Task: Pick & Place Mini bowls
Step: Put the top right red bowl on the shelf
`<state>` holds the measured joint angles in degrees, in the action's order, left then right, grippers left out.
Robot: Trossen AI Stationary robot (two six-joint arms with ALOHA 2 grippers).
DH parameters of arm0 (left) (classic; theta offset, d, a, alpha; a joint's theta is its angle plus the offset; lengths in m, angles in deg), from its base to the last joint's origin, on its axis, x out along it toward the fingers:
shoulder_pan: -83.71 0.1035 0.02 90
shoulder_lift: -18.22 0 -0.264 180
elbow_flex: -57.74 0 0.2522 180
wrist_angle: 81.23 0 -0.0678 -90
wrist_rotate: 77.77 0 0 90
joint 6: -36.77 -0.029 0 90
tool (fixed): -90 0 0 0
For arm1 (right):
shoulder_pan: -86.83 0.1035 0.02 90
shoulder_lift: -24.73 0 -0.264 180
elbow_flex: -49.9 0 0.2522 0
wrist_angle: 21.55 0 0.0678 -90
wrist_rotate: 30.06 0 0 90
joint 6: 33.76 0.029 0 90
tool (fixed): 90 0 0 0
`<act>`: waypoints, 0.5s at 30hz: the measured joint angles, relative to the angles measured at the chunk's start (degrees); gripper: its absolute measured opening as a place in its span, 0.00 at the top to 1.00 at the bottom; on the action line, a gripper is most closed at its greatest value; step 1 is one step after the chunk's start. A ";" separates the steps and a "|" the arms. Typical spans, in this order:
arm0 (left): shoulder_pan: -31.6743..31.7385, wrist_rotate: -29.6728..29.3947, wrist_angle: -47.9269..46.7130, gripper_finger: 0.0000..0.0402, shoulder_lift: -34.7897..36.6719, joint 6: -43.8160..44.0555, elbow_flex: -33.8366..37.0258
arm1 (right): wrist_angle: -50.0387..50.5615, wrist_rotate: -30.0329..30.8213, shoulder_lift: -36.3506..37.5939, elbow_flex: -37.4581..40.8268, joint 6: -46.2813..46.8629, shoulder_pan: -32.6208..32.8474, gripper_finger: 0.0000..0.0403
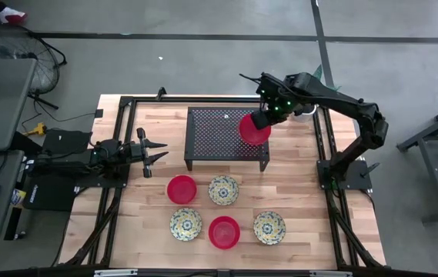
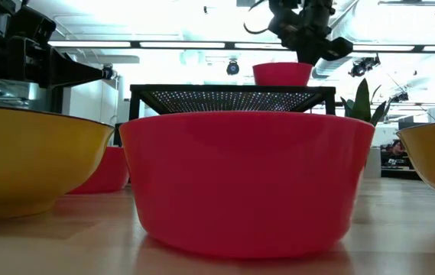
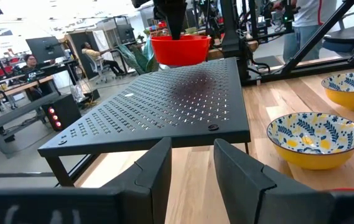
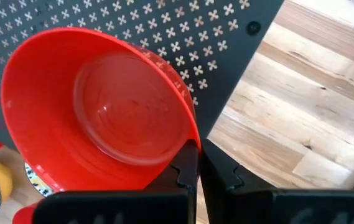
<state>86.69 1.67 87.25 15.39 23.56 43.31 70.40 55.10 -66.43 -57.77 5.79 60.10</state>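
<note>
The black perforated rack (image 1: 227,137) is bare except its right edge, where the right gripper (image 1: 267,117) holds a red bowl (image 1: 254,129). Five bowls crowd the table's (image 1: 295,185) front; its sides lie open.

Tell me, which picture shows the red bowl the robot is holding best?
The right wrist view: the held red bowl fills much of its left half, rim pinched in the right gripper. The high view shows it small over the black rack; the low and left wrist views show it far off, side-on.
</note>
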 joint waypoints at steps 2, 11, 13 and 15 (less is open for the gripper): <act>0.00 0.01 -0.02 0.71 0.00 0.01 0.00 | -0.26 0.00 0.00 0.00 0.00 -0.24 1.00; 0.00 0.00 -0.02 0.71 0.02 0.01 0.00 | -2.19 -2.05 -2.34 0.07 -2.10 -0.68 1.00; 0.00 -0.01 0.00 0.71 0.02 0.01 0.00 | -2.59 -1.82 -2.38 0.07 -2.20 -0.65 1.00; 0.00 0.00 -0.02 0.71 0.01 0.01 0.00 | -2.75 -1.80 -2.36 0.07 -2.36 -0.65 0.99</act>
<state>86.69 1.67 87.23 15.40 23.57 43.31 67.65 53.31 -68.79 -57.69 3.43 59.45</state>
